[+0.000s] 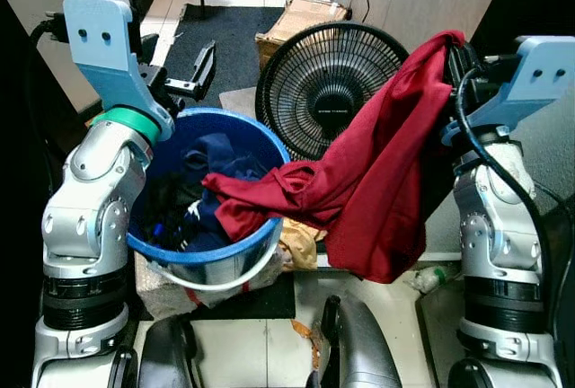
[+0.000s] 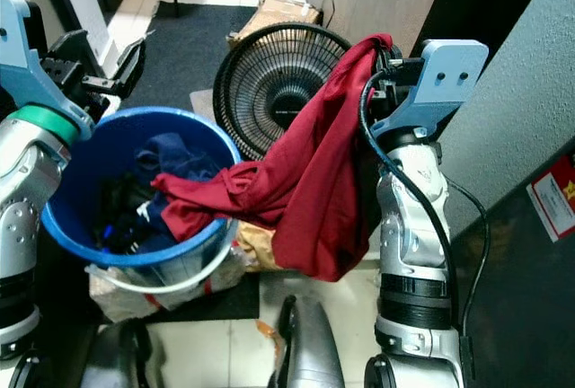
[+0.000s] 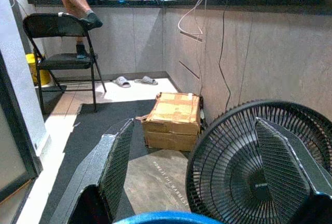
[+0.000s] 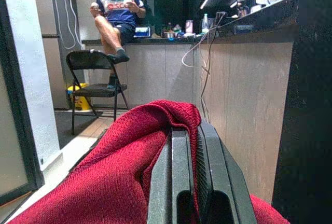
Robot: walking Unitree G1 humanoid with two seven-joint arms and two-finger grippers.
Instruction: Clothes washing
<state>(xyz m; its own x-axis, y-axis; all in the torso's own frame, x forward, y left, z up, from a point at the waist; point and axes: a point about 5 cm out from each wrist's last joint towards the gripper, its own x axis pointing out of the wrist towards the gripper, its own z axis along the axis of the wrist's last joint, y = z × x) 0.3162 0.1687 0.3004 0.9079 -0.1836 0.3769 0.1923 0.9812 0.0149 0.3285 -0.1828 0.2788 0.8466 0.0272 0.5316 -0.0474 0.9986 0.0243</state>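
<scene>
Tiled floor and a dark mat point(image 1: 229, 42) run back to a grey counter wall, where a person point(image 4: 116, 19) sits on the counter with feet on a folding chair point(image 3: 59, 47). At the left, the left gripper point(image 1: 199, 69) hangs above the far rim of a blue bucket point(image 1: 260, 240), fingers spread and holding nothing. Dark clothes point(image 1: 211, 168) lie inside the bucket. A red garment point(image 1: 377, 181) trails from the bucket's right rim, one end lying in it, and rises across the front of a black fan point(image 1: 314, 83). A cardboard box point(image 3: 174, 120) sits behind the fan. At the right, the right gripper point(image 4: 191, 146) holds the garment's top edge high, fingers pressed together on the cloth.
</scene>
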